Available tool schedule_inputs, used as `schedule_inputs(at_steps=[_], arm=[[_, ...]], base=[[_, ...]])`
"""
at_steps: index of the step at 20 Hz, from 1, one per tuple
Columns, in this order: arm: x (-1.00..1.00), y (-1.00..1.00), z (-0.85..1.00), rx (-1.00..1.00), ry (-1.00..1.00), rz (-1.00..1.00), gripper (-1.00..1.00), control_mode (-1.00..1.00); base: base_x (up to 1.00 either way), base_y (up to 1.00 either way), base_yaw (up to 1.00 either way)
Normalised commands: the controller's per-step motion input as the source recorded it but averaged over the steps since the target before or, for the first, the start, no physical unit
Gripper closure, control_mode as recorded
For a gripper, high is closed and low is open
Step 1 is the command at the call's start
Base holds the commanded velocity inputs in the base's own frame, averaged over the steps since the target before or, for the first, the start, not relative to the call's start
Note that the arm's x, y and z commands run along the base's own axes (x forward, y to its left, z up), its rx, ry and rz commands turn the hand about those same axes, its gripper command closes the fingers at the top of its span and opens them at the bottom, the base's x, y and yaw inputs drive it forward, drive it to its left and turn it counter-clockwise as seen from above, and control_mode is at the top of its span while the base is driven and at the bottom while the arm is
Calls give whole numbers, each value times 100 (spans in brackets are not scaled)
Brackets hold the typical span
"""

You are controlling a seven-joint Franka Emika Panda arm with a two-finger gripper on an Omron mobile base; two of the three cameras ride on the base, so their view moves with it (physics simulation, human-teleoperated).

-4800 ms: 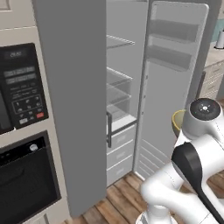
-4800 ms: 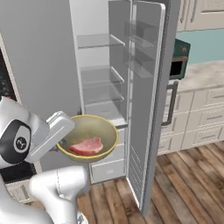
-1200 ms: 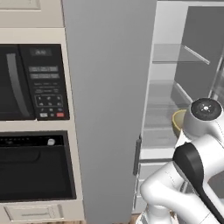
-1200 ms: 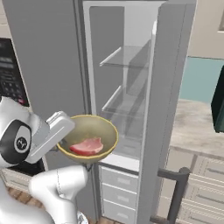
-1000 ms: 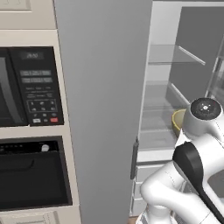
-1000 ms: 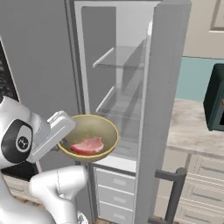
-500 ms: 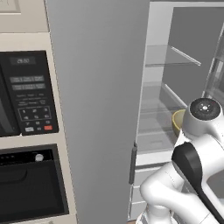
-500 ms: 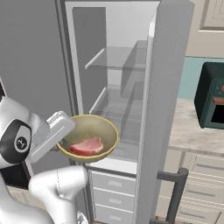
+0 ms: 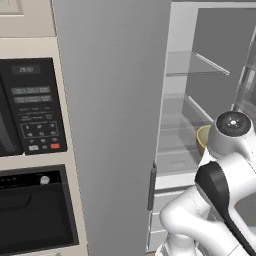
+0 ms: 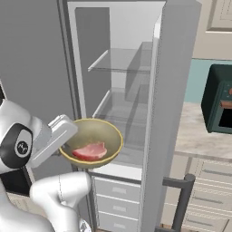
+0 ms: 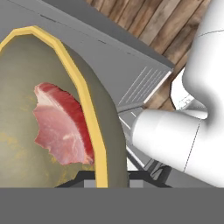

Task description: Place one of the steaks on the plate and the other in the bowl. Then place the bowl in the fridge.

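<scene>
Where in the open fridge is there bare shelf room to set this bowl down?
The fridge shows bare shelves: the upper glass shelf and the shelf below it, both between the side walls. The lowest ledge above the drawers is half hidden by the held bowl.

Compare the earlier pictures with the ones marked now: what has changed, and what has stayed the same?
The base has driven closer to the open fridge, so its shelves loom larger and the microwave slides right in the left base view. The gripper stays shut on the bowl, with the steak inside, held ahead of the arm as before.
</scene>
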Motion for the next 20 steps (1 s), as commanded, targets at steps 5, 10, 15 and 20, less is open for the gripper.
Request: schedule_inputs(at_steps=[5,10,15,20], arm=[[23,0,8,0,0,18,100,-100],[4,0,5,-5,-9,31,100,-100],[-6,0,12,-38,-1,24,100,-100],[-10,-6,15,-40,9,24,100,-100]], base=[[0,0,0],[0,0,0],[0,0,0],[0,0,0]])
